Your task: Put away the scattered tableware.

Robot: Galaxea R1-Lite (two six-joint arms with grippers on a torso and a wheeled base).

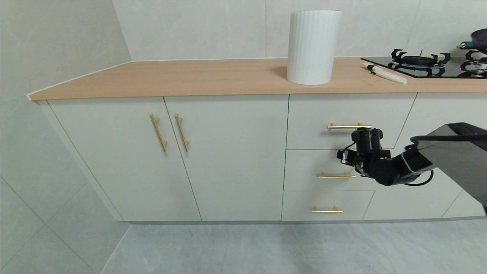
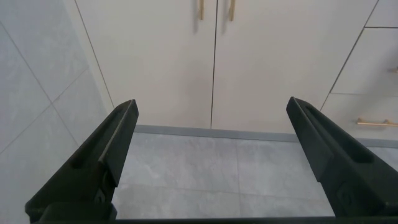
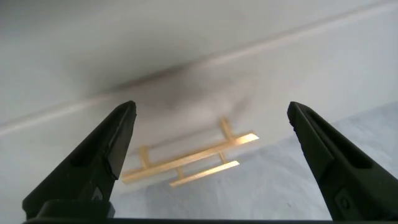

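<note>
cream utensil lies flat on the bench, far right, nr the front edge. its far end is by the back-left corner of the black hob. white ribbed canister stands upright left of it, apart from it, right of bench middle and closer to the front edge than the back wall. dark pot sits at the hob's back right.

r arm is low, below bench level, in front of the drawer stack. r gripper faces the drawer fronts, betw top drawer handle and mid drawer handle. it's close to the fronts, can't tell if touching. claw spread wide, empty. a gold handle lies ahead, past the tips.

l gripper hangs low over the grey floor, facing the double doors on the cabinet's left part, well apart from them. claw spread wide, empty.

bottom drawer handle sits under the other two. drawers and doors all shut.
</note>
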